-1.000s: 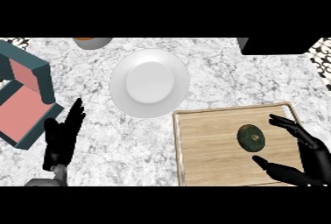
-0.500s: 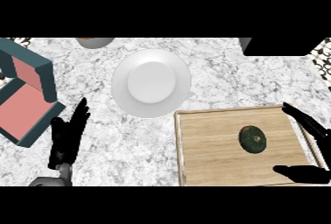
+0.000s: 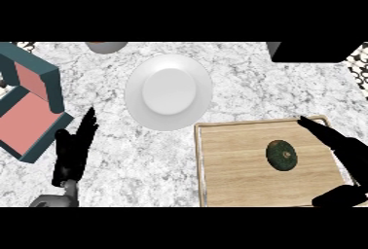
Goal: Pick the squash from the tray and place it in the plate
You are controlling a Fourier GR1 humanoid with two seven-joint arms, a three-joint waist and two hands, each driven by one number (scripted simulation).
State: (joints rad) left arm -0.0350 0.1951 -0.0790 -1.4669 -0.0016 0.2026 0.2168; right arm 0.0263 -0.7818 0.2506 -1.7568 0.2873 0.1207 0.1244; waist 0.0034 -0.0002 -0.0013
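Landmark: the tray, a flat square of pale wood grain with a thin raised rim, lying on my bench of grey-white marble.
Squash: the squash is a small dark green oval with a dull skin, lying right of the tray's middle, touching neither of my hands.
Right hand: my right hand is black and spread wide over the tray's right edge; long fingers reach to the tray's far right corner, the thumb shows at its near right corner, and the squash lies just left of the gap between them, unheld.
Left hand: my left hand rests well left of the tray, fingers straight and pointing away from me, holding nothing.
Plate: the plate is smooth, white and round, with a raised centre, just beyond the tray's far left corner; its near rim comes close to the tray's rim.
Box: a teal box with a salmon inside, angular, far left of the tray, beyond my left hand.
Far edge: a grey round thing and a black block, both cut off by the view.
Open room: bare marble between the tray's left rim and my left hand, and beyond the tray's far rim to the right of the plate.
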